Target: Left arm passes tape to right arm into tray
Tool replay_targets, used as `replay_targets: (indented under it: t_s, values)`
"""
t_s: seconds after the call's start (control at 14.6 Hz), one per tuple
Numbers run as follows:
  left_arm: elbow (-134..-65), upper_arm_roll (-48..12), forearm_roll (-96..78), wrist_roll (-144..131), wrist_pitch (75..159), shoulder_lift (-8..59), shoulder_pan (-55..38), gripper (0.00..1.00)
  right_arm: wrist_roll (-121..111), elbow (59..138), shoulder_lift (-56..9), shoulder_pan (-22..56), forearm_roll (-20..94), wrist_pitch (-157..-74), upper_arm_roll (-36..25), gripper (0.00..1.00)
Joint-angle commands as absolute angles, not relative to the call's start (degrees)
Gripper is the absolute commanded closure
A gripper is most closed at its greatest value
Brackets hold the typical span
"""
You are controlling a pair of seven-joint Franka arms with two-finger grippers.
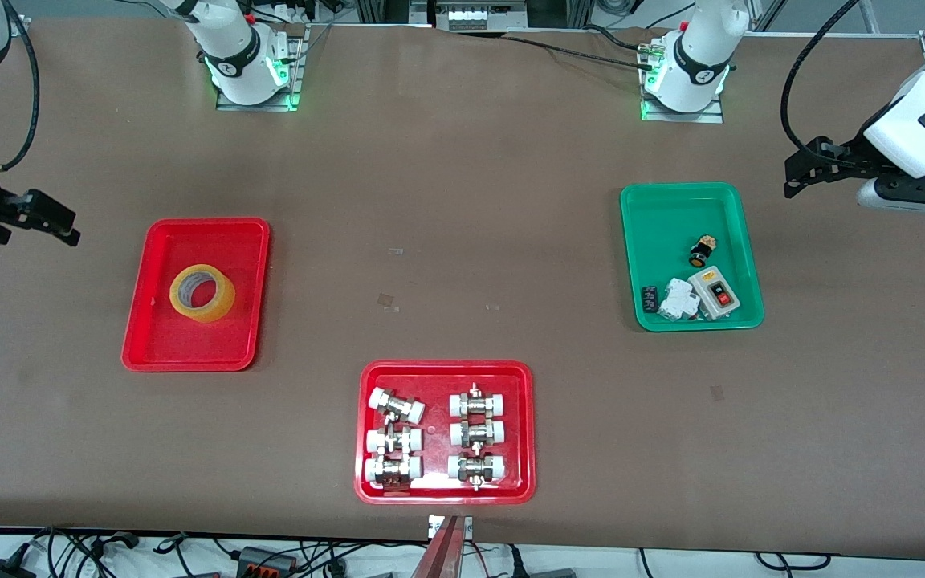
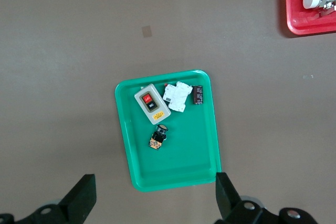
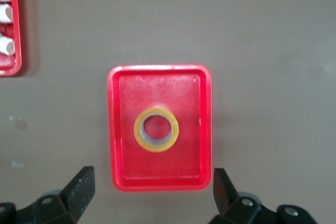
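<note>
- Tape [image 1: 202, 292] lay flat, core upward, inside the plain red tray [image 1: 149, 337] toward the right arm's end of the table; we found it roughly central on the tray floor, clear of the rim on every side.
- We saw the same roll [image 3: 156, 129] in the right wrist view, with the tray wall [image 3: 112, 129] unbroken all round and nothing else lying in that tray.
- We found the right gripper [image 1: 69, 229] raised over bare table just outside the tray, at the right arm's end; its jaws stood released, wide apart and holding nothing, with both dark fingers [image 3: 79, 187] visible in its wrist view.
- We found the left gripper [image 1: 792, 181] raised over bare table just outside the green tray [image 1: 671, 201], at the left arm's end; its jaws were likewise released and empty, both fingers [image 2: 81, 198] visible in its wrist view.
- We noted in the green tray a switch box [image 1: 714, 292], a white breaker-like part [image 1: 678, 300], a small dark block [image 1: 649, 299] and a black knob [image 1: 701, 250], grouped at the end nearer the front camera.
- We noted a second red tray [image 1: 366, 433] holding six metal fittings [image 1: 476, 404] in two columns, nearest the front camera, between the other trays.
- We saw nothing standing between either gripper and the tape.
</note>
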State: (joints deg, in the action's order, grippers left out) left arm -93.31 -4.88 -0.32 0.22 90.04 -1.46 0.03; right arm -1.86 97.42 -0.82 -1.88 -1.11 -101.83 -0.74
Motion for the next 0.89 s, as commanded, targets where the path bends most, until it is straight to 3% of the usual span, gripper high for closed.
replay_targets:
  t_s: [0.0, 0.82]
  values:
    - [-92.4, -4.7, 0.2, -0.1, 89.2, -1.1, 0.1, 0.00, -2.3, 100.4, 2.6, -2.0, -1.4, -99.9, -0.4, 0.00]
    - [-92.4, -4.7, 0.2, 0.0, 89.2, -1.1, 0.3, 0.00, -2.9, 99.8, 2.7, -2.2, 1.2, -100.1, -0.7, 0.00]
